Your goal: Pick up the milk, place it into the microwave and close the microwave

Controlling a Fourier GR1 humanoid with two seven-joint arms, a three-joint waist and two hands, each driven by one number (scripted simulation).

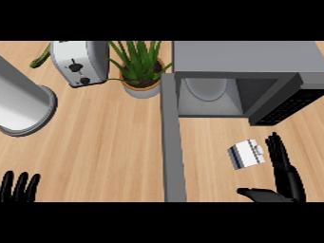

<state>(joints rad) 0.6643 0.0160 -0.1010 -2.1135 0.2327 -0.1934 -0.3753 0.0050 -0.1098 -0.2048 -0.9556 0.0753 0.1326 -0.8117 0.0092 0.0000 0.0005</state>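
Note:
The milk (246, 154) is a small white carton with blue stripes, lying on the wooden counter in front of the microwave (248, 76). The microwave's door (171, 142) stands swung fully open toward me, showing a glass turntable (206, 89) inside. My right hand (283, 175) is open at the lower right, fingers straight up just right of the carton, thumb stretched left below it. Whether the fingers touch the carton I cannot tell. At the lower left edge my left hand (14, 189) rests open, fingers up.
A large grey cylinder (10, 102) stands at the left. A toaster (80, 61) sits at the back, and a potted plant (142, 71) stands between it and the microwave. The open door divides the counter down the middle.

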